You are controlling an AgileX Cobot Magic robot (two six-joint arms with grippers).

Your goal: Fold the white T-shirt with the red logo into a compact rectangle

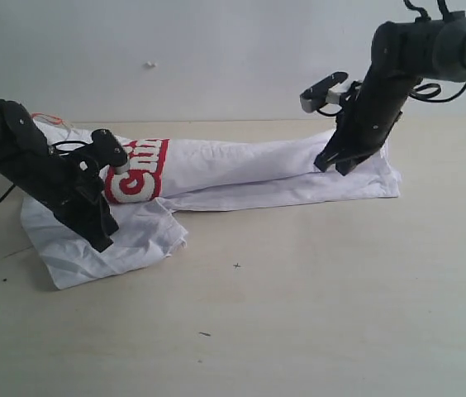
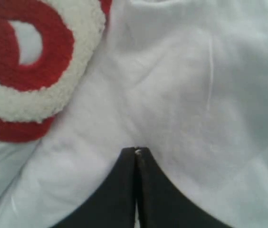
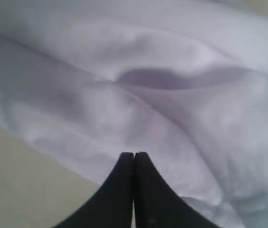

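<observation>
The T-shirt (image 1: 249,178) lies lengthwise between the arms, the left gripper (image 1: 101,238) beside its logo (image 1: 138,169), the right gripper (image 1: 338,165) at the far end, both with fingers closed together.

I'm seeing the white T-shirt (image 1: 241,178) lying across the worktop (image 1: 316,298), the red logo (image 1: 138,171) showing beside the left arm (image 1: 43,169).

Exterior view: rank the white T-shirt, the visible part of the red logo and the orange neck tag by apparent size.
1. white T-shirt, by far the largest
2. red logo, partly hidden
3. orange neck tag, only a thin sliver shows
</observation>
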